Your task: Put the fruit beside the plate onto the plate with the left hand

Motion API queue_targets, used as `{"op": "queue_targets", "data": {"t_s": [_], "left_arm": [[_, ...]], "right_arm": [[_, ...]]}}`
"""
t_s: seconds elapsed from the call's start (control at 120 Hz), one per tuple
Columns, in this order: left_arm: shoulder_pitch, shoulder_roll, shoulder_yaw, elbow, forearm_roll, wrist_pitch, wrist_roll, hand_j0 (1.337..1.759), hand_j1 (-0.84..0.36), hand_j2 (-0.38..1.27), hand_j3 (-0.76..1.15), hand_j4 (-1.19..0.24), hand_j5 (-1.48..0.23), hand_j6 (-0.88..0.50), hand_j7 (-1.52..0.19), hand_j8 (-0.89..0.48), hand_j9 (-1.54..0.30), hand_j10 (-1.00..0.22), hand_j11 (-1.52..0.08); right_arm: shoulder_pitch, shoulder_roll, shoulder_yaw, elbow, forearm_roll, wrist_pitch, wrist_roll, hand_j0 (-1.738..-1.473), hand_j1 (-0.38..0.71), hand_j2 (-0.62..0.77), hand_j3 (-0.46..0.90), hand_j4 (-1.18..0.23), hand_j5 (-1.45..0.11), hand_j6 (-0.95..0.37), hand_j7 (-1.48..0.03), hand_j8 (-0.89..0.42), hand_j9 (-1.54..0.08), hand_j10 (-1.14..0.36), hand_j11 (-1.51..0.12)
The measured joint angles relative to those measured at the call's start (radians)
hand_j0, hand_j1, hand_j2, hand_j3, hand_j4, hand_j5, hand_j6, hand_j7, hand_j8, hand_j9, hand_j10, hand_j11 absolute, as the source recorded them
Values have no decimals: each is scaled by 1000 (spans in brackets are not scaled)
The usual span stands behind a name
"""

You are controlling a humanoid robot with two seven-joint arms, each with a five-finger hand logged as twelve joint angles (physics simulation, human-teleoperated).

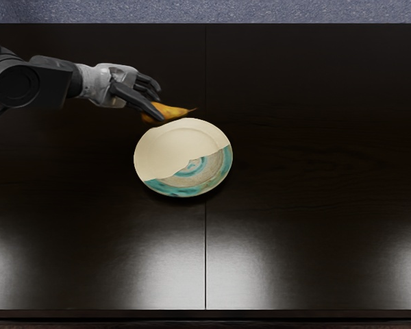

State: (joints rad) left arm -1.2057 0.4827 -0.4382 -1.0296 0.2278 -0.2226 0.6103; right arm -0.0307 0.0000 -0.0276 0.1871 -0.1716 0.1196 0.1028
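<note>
Probably light, smooth, easily bruised; worth gripping the fruit (172, 110) gently mid-body. Pinched at one end in the curled left hand (123, 86), just beside the plate (166, 140).

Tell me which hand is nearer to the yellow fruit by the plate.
Left. The left hand reaches the fruit at its left end, just beyond the far rim of the plate; whether it grips is unclear. The right hand is out of view.

We are finding nothing to read here: no text, label, brand, number or sign is showing on any surface in the head view.
</note>
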Motion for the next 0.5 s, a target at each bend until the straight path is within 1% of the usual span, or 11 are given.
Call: {"op": "queue_targets", "data": {"t_s": [0.058, 0.1, 0.133, 0.15, 0.183, 0.275, 0.35, 0.408, 0.45, 0.492, 0.5], "left_arm": [[3, -18, 0, 3, 1, 1, 0, 1653, -281, 591, 0, -872, -1118, -778, -1119, -570, -1138, -713, -1159], [4, -33, 0, 9, 2, 4, 0, 1654, -269, 555, 0, -823, -1046, -791, -1052, -556, -1068, -694, -1087], [12, -54, 1, 23, 3, 7, 0, 1655, -249, 482, 0, -754, -959, -726, -964, -526, -979, -643, -995], [19, -70, 2, 34, 4, 8, 0, 1655, -227, 428, 0, -712, -908, -687, -912, -503, -925, -611, -939], [25, -86, 3, 52, 5, 10, 0, 1655, -165, 391, 0, -630, -804, -608, -807, -452, -818, -544, -831], [28, -93, 4, 82, 8, 13, 0, 1656, -9, 254, 0, -426, -545, -412, -547, -313, -554, -371, -562], [31, -93, 5, 93, 6, 11, 1, 1657, 96, 177, 0, -299, -382, -290, -384, -221, -389, -261, -394], [34, -81, 0, 97, -1, 7, 1, 1657, 157, 133, 0, -227, -290, -220, -291, -168, -295, -198, -299], [39, -42, -13, 98, -26, -2, 1, 1657, 191, 109, 0, -186, -238, -180, -239, -138, -242, -163, -245], [85, 42, -38, 97, -80, -63, 1, 1657, 219, 88, 0, -153, -195, -148, -196, -114, -198, -134, -201], [106, 68, -47, 97, -97, -88, 1, 1657, 224, 85, 0, -148, -188, -144, -188, -110, -191, -129, -193]], "right_arm": [[0, 0, 0, 0, 0, 0, 0, -1658, -337, -2, 0, -10, -13, -10, -13, -10, -13, -10, -13], [0, 0, 0, 0, 0, 0, 0, -1658, -337, -2, 0, -10, -13, -10, -13, -10, -13, -10, -13], [0, 0, 0, 0, 0, 0, 0, -1658, -337, -2, 0, -10, -13, -10, -13, -10, -13, -10, -13], [0, 0, 0, 0, 0, 0, 0, -1658, -337, -2, 0, -10, -13, -10, -13, -10, -13, -10, -13], [0, 0, 0, 0, 0, 0, 0, -1658, -337, -2, 0, -10, -13, -10, -13, -10, -13, -10, -13], [0, 0, 0, 0, 0, 0, 0, -1658, -337, -2, 0, -10, -13, -10, -13, -10, -13, -10, -13], [0, 0, 0, 0, 0, 0, 0, -1658, -337, -2, 0, -10, -13, -10, -13, -10, -13, -10, -13], [0, 0, 0, 0, 0, 0, 0, -1658, -337, -2, 0, -10, -13, -10, -13, -10, -13, -10, -13], [0, 0, 0, 0, 0, 0, 0, -1658, -337, -2, 0, -10, -13, -10, -13, -10, -13, -10, -13], [0, 0, 0, 0, 0, 0, 0, -1658, -338, -2, 0, -10, -13, -10, -13, -10, -13, -10, -13], [0, 0, 0, 0, 0, 0, 0, -1658, -338, -2, 0, -10, -13, -10, -13, -10, -13, -10, -13]]}}
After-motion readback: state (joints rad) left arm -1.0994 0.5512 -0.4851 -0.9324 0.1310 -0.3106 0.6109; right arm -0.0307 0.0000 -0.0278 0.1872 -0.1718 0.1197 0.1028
